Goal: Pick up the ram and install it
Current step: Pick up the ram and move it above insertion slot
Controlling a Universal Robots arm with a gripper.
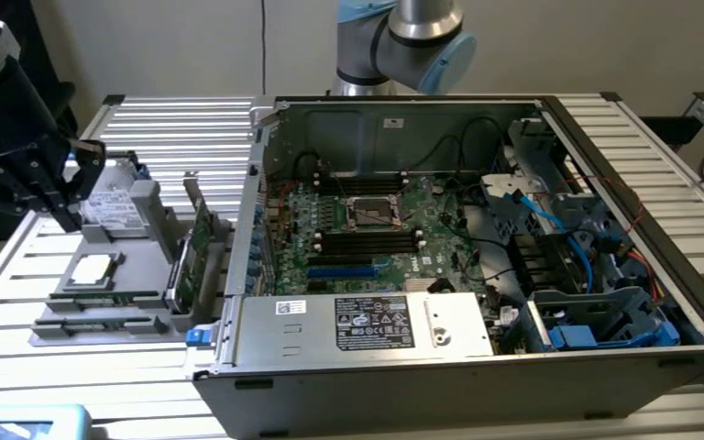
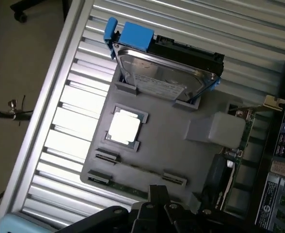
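Green ram: is standing on its long edge in a slot of the grey holder, at the end nearest the exterior camera, with a clip gripping each end. A second slot just beside it is carrying another thin green strip.
Jaws: are hanging at the exterior view's left, near the hard drive and well apart from the ram. They are shut and are holding nothing.
Arm: is rising behind the computer case, and its black wrist section is reaching in over the table's left side in the exterior view.
Grey holder: is lying flat on the table, just beside the case.
Hard drive: is resting tilted in a blue bracket at the holder's far end.
Processor: is lying flat in a square recess between the hard drive and the ram.
Expansion card: is standing upright along the holder's edge nearest the case.
Computer case: is lying open on its side, with the motherboard facing up and long black slots lying beside the socket.
Table: is carrying everything on slatted metal.
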